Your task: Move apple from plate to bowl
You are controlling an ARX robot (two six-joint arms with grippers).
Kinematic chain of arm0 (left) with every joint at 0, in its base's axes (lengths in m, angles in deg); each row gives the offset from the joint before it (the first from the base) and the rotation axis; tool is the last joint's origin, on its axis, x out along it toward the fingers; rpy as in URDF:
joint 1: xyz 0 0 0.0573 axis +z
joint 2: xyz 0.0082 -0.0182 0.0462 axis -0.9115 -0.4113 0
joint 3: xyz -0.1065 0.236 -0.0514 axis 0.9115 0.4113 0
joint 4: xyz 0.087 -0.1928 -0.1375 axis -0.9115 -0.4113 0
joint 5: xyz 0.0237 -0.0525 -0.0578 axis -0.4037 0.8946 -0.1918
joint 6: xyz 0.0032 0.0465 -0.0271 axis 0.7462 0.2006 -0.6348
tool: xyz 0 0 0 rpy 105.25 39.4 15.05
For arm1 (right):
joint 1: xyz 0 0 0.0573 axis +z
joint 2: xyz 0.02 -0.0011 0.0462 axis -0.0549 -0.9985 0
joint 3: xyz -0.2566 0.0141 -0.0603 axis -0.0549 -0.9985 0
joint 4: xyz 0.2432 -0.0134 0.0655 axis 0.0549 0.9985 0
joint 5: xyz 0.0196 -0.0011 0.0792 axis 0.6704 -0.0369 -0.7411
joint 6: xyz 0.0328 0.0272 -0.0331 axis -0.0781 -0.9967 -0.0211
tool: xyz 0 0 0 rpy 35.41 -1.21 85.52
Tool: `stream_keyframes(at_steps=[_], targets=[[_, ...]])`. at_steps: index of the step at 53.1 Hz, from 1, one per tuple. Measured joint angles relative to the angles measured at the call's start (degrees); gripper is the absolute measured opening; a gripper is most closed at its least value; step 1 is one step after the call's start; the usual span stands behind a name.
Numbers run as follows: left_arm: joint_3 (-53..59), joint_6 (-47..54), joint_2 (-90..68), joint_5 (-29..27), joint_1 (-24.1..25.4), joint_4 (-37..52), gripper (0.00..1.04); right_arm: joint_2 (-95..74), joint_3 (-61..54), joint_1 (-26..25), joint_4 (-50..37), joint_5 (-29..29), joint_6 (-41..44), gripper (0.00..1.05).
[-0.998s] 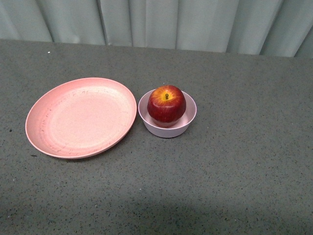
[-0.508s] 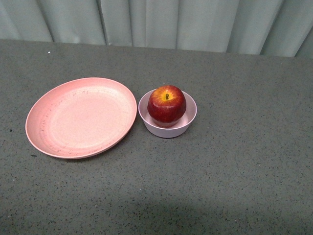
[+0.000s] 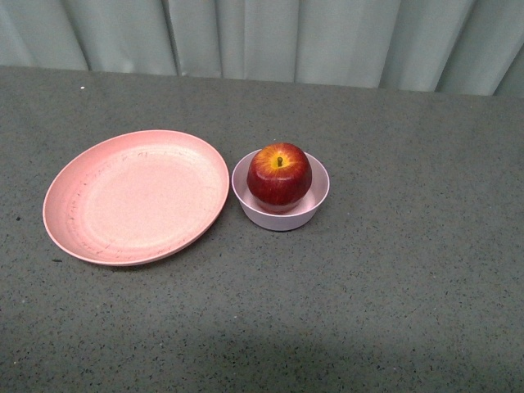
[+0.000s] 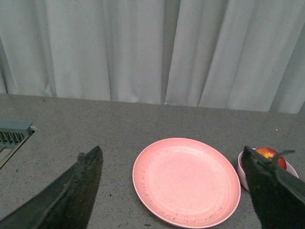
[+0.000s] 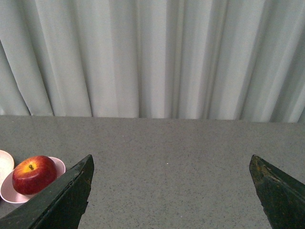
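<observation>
Sitting in the bowl (image 3: 281,196), apple (image 3: 279,173) is placed; plate (image 3: 136,196) bare. Left gripper (image 4: 174,191) and right gripper (image 5: 171,193) gape wide, empty, well clear. Best move: hold off, don't nudge the bowl.

no visible change — apple (image 3: 279,173) unmoved, bowl (image 3: 281,214) unmoved

Round dark-red apple (image 3: 279,175): yellow-orange patch around stem. Wide shallow plate (image 3: 136,196): salmon-pink, faint dark speckles. Small deep bowl (image 3: 281,210): plain pale pink. Tabletop (image 3: 393,278): dark grey, speckled. Curtain (image 3: 262,37): pale grey-green.
</observation>
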Motion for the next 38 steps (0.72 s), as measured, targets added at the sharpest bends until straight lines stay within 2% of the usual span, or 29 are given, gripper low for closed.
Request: stream_keyframes(at_steps=[5, 10, 38], targets=[[0.0, 0.09, 0.0, 0.0, 0.0, 0.0, 1.0, 0.0, 0.0, 0.0, 0.0, 0.02, 0.0, 0.95], [0.0, 0.11, 0.0, 0.0, 0.0, 0.0, 0.97, 0.0, 0.0, 0.0, 0.0, 0.02, 0.0, 0.95], [0.0, 0.13, 0.0, 0.0, 0.0, 0.0, 0.98, 0.0, 0.0, 0.0, 0.0, 0.0, 0.0, 0.95]])
